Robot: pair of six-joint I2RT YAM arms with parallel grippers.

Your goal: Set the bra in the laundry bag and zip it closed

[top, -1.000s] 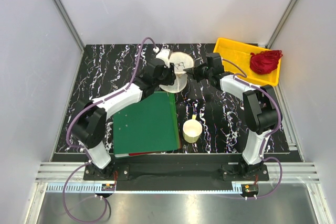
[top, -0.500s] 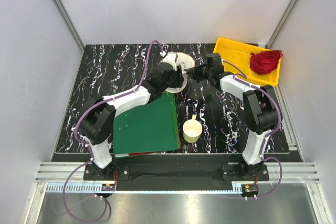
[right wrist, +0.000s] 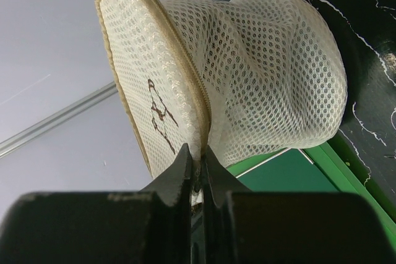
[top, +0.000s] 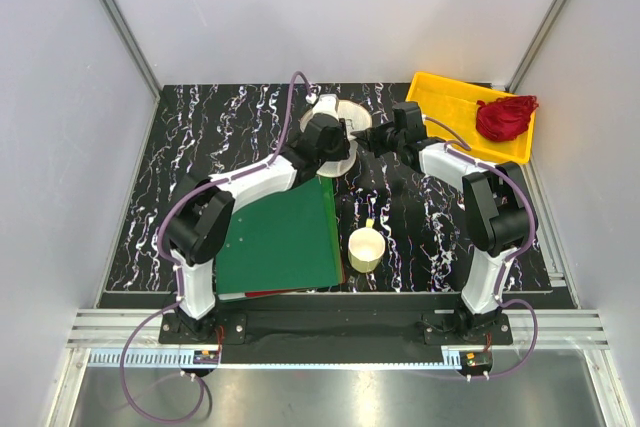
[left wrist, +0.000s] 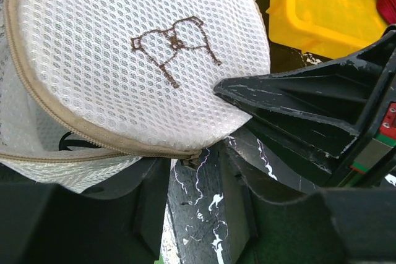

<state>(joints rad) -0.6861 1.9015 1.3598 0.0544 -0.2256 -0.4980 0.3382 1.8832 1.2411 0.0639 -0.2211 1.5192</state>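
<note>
The laundry bag (top: 343, 123) is a cream-white mesh drum at the back middle of the table. Its flat face with the brown stitched mark (left wrist: 173, 44) fills the left wrist view. The tan rim zipper (left wrist: 93, 134) runs along its lower edge, with the pull (left wrist: 187, 160) at my left gripper's tips. My left gripper (left wrist: 198, 164) is open, its jaws apart on either side of the pull; it also shows from above (top: 333, 145). My right gripper (right wrist: 199, 157) is shut on the bag's rim and also shows from above (top: 363, 135). The bra is hidden, apart from a thin black sliver (left wrist: 70, 141) in the gap under the zipper.
A yellow tray (top: 450, 107) at the back right holds a red fabric garment (top: 505, 115). A cream cup with a handle (top: 365, 247) stands near the front middle. A green board (top: 275, 237) lies front left under my left arm. Grey walls close in the sides.
My left arm has swung right, bringing its gripper from the bag's left side to its near rim. The bag's face still shows from above. The right arm has held still.
</note>
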